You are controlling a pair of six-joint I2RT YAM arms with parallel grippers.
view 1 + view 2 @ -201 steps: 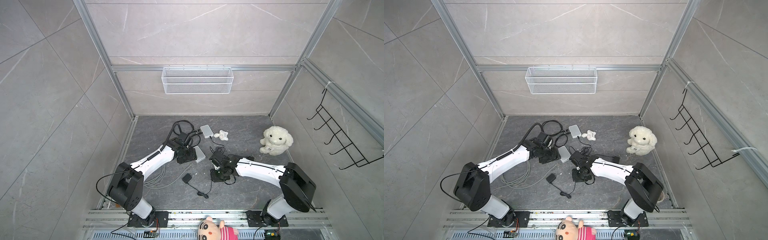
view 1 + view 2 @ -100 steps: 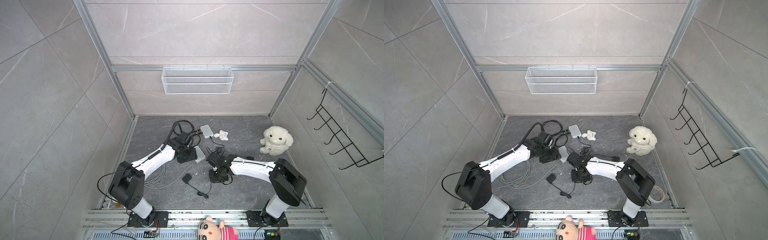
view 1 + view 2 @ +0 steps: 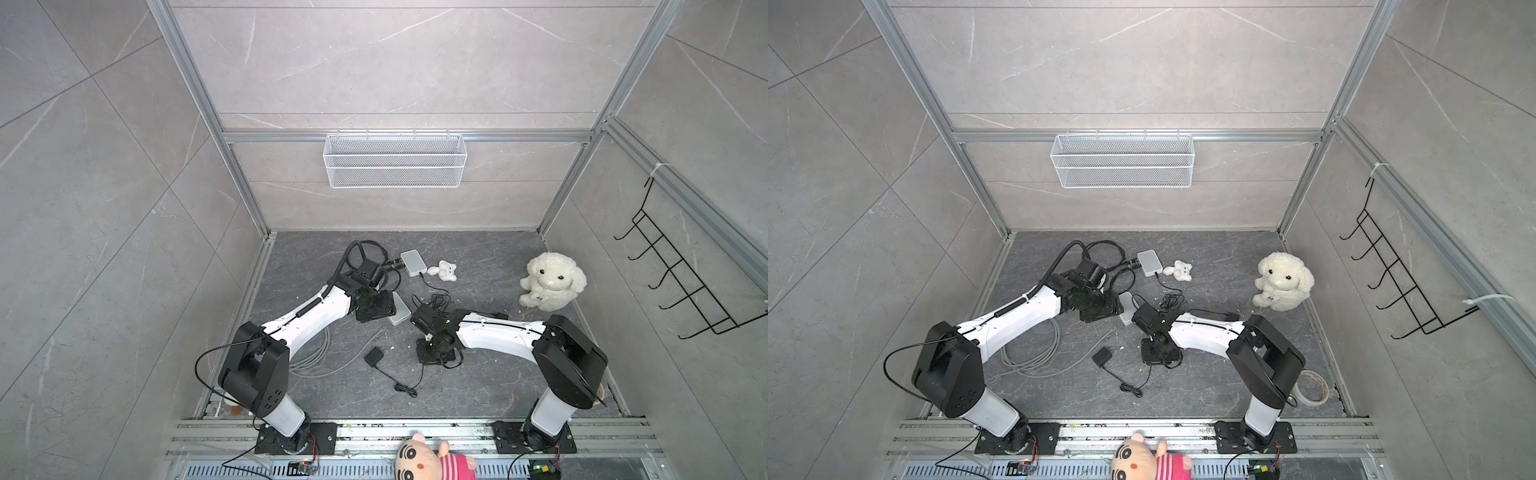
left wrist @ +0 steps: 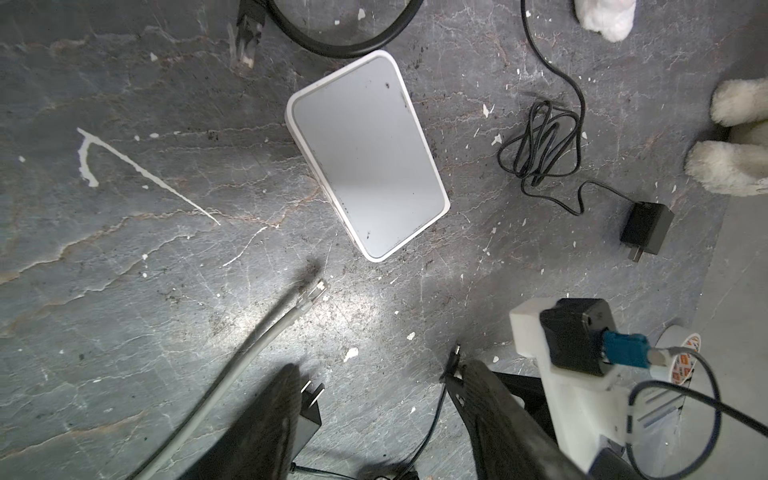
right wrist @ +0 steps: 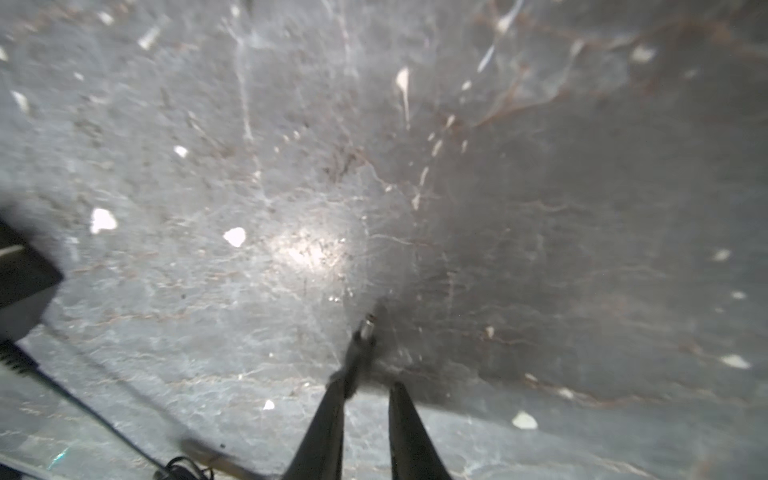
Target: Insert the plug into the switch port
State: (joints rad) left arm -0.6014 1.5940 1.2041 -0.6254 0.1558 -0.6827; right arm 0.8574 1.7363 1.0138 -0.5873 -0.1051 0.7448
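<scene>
A white switch [image 4: 365, 153] lies flat on the grey floor; in both top views it [image 3: 400, 311] [image 3: 1126, 308] is partly hidden by my left gripper [image 3: 374, 306]. That gripper [image 4: 378, 365] hovers above the floor, open and empty. The plug [image 5: 368, 328] is a small black barrel plug with a metal tip [image 4: 456, 351]. It rests against one fingertip of my right gripper [image 5: 365, 386], whose jaws stand a narrow gap apart with floor showing between them. My right gripper [image 3: 432, 353] points down at the floor. The plug's thin cable runs to a black adapter [image 3: 374, 357].
A second white box [image 3: 413, 262] with cables stands farther back, beside a small white toy [image 3: 444, 270]. A grey network cable [image 4: 249, 353] ends near the switch. A second black adapter [image 4: 646, 232], a plush dog [image 3: 550, 282] and a tape roll [image 3: 1308, 388] lie to the right.
My right arm has swung left, its elbow drawing in, and its jaws have narrowed. The left arm has stayed where it was.
</scene>
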